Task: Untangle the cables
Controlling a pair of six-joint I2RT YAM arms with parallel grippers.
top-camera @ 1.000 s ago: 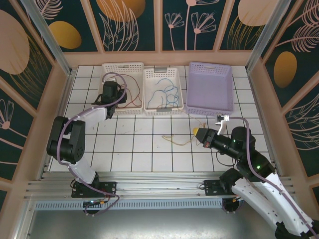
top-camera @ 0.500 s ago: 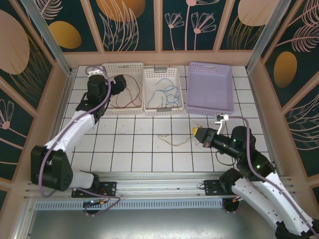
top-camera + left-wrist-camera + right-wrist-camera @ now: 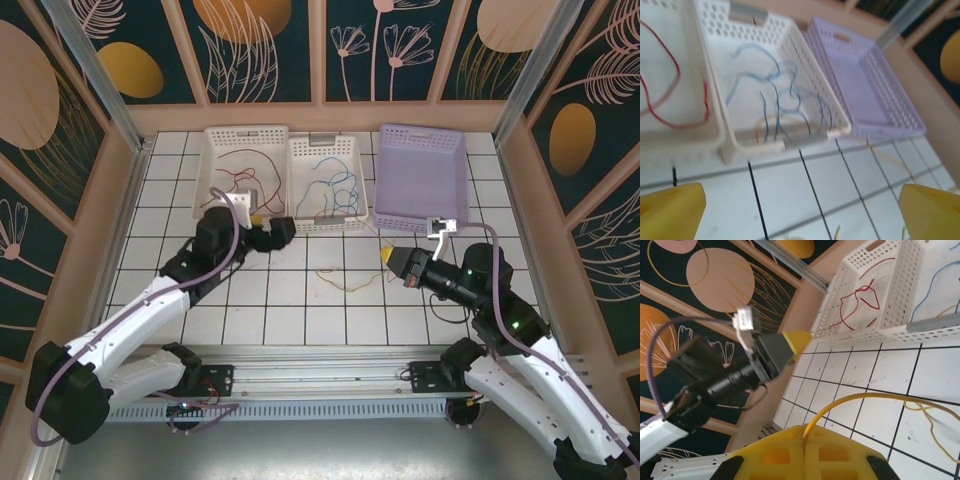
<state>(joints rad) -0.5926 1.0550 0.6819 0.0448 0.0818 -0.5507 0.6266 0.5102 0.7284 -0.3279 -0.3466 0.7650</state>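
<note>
Cables part-sorted: red cables (image 3: 678, 71) in left white basket (image 3: 245, 130), blue cables (image 3: 790, 95) in middle white basket (image 3: 305, 222), yellow cable (image 3: 880, 395) loose on tiles, far end seemingly trailing toward middle basket.

Risk: pull snags blue strands, shifts basket, or thin wire slips from pinch.

Right gripper (image 3: 805, 437) raised, clamped on yellow cable. Left gripper (image 3: 800, 212) raised before baskets, fingers wide, empty.

- A robotics lab test cell, not a home or shop.
- A small white-tiled table (image 3: 260, 300) is boxed in by walls (image 3: 270, 50) of printed teal-and-orange plant panels.
- An aluminium rail (image 3: 320, 365) along the table's near edge carries the left arm (image 3: 130, 325) and the right arm (image 3: 525, 378).
- Plastic sorting baskets (image 3: 420, 131) line the far edge.
</note>
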